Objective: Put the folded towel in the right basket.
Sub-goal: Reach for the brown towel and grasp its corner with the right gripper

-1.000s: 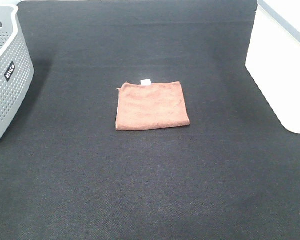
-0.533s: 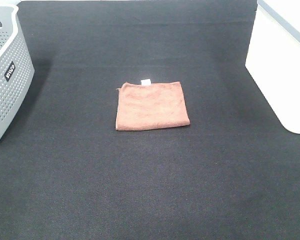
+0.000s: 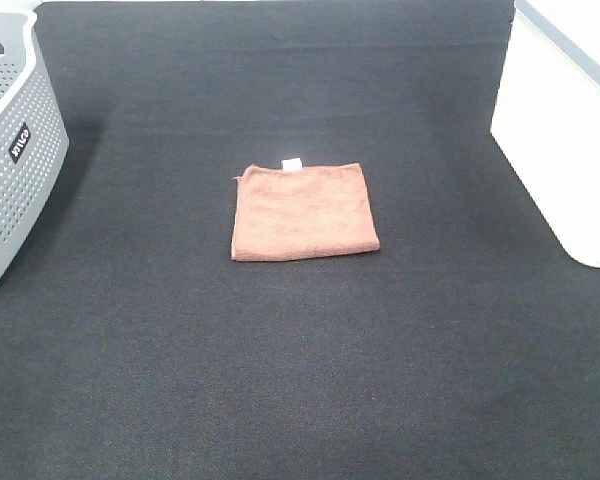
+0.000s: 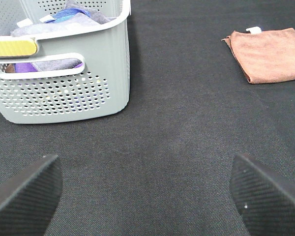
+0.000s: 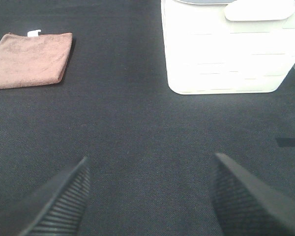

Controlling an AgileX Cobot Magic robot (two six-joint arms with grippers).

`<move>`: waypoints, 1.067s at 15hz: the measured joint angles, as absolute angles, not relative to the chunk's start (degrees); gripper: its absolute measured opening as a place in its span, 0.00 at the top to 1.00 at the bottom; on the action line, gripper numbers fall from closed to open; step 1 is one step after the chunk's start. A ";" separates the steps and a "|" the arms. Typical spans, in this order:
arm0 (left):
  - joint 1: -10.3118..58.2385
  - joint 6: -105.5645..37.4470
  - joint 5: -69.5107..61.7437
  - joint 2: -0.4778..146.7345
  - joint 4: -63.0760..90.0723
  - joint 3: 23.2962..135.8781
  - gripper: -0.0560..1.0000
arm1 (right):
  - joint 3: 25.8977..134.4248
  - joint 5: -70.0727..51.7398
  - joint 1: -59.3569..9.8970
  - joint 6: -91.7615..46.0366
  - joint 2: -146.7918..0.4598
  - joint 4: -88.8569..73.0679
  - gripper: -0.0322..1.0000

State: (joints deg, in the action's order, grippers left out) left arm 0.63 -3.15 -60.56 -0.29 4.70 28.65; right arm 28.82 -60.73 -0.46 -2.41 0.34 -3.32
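Nothing has shifted since the earlier frames. Left gripper [image 4: 145,196] and right gripper [image 5: 155,196] both gape wide, holding nothing, over the black mat [image 3: 300,380]. Folded towel [image 3: 302,212] lies flat mid-mat, with the white right basket [image 3: 560,130] at its 2 o'clock and the grey basket [image 3: 15,170] at 9 o'clock, both well apart.

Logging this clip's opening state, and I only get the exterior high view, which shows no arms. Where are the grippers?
Observer: The left gripper is open, with only black mat between its fingers and the grey basket ahead.
Operator: And the right one?
Observer: The right gripper is open and empty. The folded towel and the white basket both lie ahead of it.
Operator: Is the grey basket empty?
Observer: No, it holds laundry, with purple and blue pieces among it.
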 joint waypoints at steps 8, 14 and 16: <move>0.63 -3.15 -60.56 -0.29 4.70 28.65 0.12 | 28.82 -60.73 -0.46 -2.41 0.34 -3.32 0.34; 0.63 -3.15 -60.56 -0.29 4.70 28.65 0.12 | 28.82 -60.73 -0.46 -2.41 0.34 -3.32 0.34; 0.63 -3.15 -60.56 -0.29 4.70 28.65 0.12 | 28.82 -60.73 -0.46 -2.41 0.34 -3.32 0.34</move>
State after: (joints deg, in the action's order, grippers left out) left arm 0.63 -3.15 -60.56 -0.29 4.70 28.65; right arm 28.82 -60.73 -0.46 -2.41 0.34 -3.32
